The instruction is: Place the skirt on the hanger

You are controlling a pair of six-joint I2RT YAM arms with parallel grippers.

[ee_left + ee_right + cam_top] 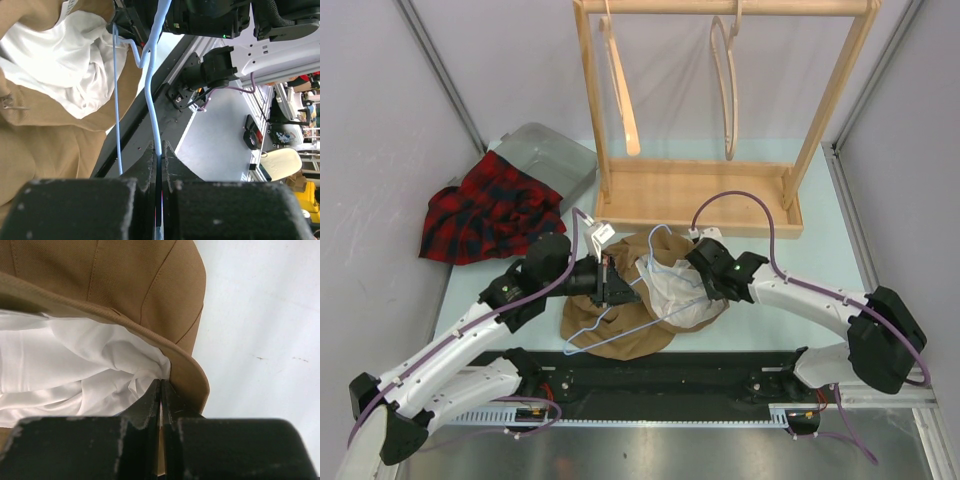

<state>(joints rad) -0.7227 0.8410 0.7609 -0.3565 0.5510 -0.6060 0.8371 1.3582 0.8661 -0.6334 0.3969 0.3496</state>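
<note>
A tan skirt (pixel 582 318) with white lining (pixel 672 292) lies crumpled on the table between my two arms. Across it lies a light blue wire hanger (pixel 610 338), its hook pointing toward the rack. My left gripper (pixel 618 285) is shut on the hanger's wire (pixel 152 100), which runs up from between the jaws (pixel 159 147) past the skirt (pixel 45 135). On the skirt's right side, my right gripper (pixel 705 285) is shut on the tan waistband edge (pixel 190 370), next to the lining (pixel 65 360), fingertips meeting (pixel 161 382).
A wooden garment rack (pixel 720 190) stands at the back with two wooden hangers (pixel 620 90) (pixel 725 80) on its bar. A red plaid garment (pixel 490 205) lies at the left, partly over a grey tray (pixel 555 160). Walls close in both sides.
</note>
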